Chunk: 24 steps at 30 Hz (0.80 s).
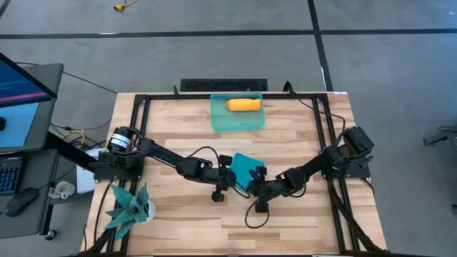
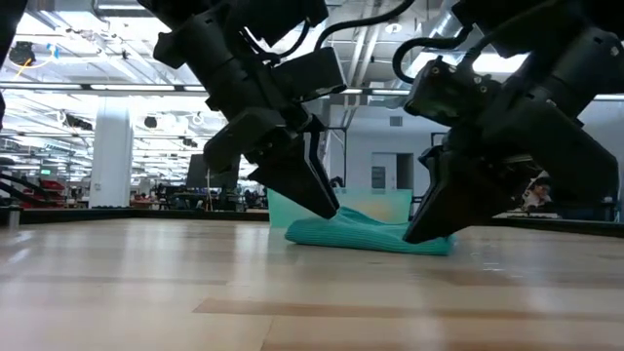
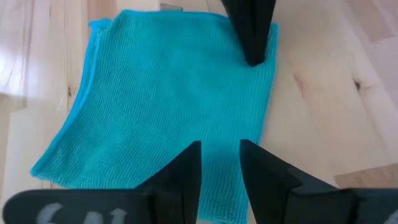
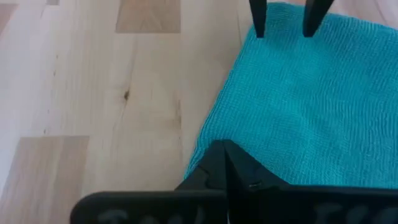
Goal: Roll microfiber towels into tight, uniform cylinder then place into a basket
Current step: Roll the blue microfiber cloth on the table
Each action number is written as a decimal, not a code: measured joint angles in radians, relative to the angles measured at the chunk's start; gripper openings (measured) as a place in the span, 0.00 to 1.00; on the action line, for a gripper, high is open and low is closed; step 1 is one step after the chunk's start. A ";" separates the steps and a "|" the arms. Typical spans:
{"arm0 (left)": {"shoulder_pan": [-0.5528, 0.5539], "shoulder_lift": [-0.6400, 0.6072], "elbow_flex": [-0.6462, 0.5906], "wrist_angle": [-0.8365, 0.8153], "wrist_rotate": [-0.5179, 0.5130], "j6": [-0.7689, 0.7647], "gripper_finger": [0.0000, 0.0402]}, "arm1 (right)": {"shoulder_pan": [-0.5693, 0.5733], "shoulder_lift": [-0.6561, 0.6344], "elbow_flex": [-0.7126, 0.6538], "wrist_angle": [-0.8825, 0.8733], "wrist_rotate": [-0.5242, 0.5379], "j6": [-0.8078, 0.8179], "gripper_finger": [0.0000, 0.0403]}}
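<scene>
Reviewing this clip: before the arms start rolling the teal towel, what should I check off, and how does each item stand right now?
1. Orange towel rolled and in the basket: ok.
2. Teal towel lying flat on the table, between the two grippers: ok.
3. Right gripper shut on the teal towel's edge: ok, fingers pressed together at the hem.
4. Left gripper gripping the towel: not ok, fingers apart above the cloth.
5. Towel folded evenly for a uniform roll: cannot tell.
6. Basket has room beside the orange towel: ok.

Closed right gripper on teal towel
</scene>
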<state>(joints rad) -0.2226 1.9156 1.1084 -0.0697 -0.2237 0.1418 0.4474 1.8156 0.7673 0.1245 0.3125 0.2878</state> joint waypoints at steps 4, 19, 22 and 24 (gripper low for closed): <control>0.000 0.000 0.000 -0.026 0.028 -0.023 0.26 | 0.000 -0.004 0.000 -0.004 -0.013 0.007 0.04; 0.000 0.000 0.000 -0.055 0.036 -0.033 0.26 | 0.002 -0.005 -0.002 -0.011 -0.020 0.008 0.03; 0.001 0.000 0.000 -0.055 0.036 -0.033 0.26 | 0.002 -0.005 -0.002 -0.011 -0.021 0.008 0.04; 0.001 0.001 0.000 -0.055 0.036 -0.033 0.26 | 0.002 -0.005 -0.002 -0.011 -0.021 0.009 0.05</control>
<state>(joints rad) -0.2218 1.9161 1.1084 -0.1246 -0.1879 0.1085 0.4492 1.8111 0.7654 0.1131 0.2915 0.2964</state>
